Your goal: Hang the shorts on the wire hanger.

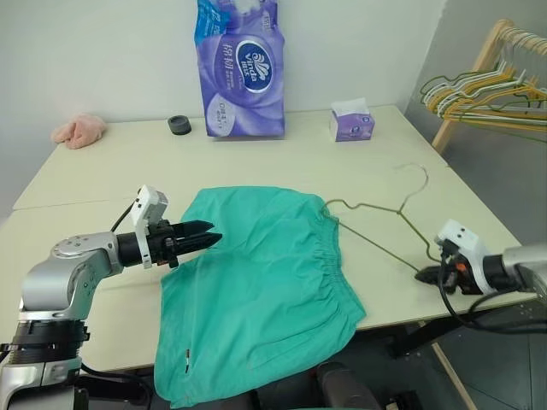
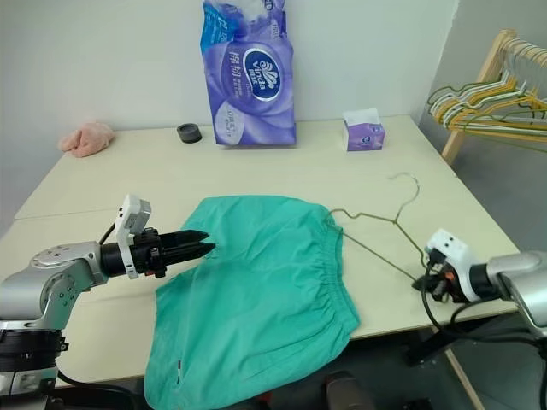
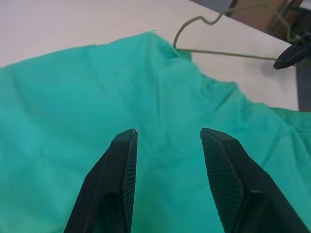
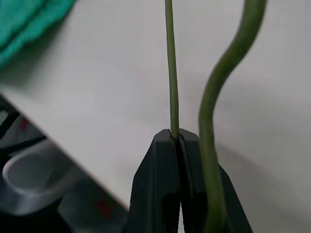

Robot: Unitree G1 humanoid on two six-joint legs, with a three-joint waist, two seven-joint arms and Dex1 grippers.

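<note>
**Shorts half-threaded on wire hanger, right end pinched at the table's near edge**

Teal-green shorts (image 1: 256, 299): spread flat on the cream table (image 1: 282, 158), centre-near, gathered waistband to the right, leg hems draped over the near edge. Lying open this way, the waistband side faces the hanger, which suits sliding wire into fabric.

Wire hanger (image 1: 376, 218): thin olive-grey wire, lying flat to the right of the shorts, hook toward the far right. Its left end disappears at or under the waistband; whether it sits inside the fabric cannot be told.

Right gripper (image 1: 430, 274): at the near right table edge, fingers pressed together on a single strand of the hanger wire, clear in the right wrist view. Judged purpose: to anchor and steer the hanger from its free end.

Left gripper (image 1: 205, 236): hovering over the left side of the shorts, pointing right, fingers (image 3: 124, 167) spread with nothing between them and cloth below. Judged purpose: ready to take a fold of fabric and draw it along the wire.

Bystanders, far side: purple tissue multipack (image 1: 242, 68), small tissue box (image 1: 352, 121), dark tape roll (image 1: 179, 125), pink cloth lump (image 1: 79, 131). Wooden rack with coloured hangers (image 1: 483, 94) beyond the table, far right.
</note>
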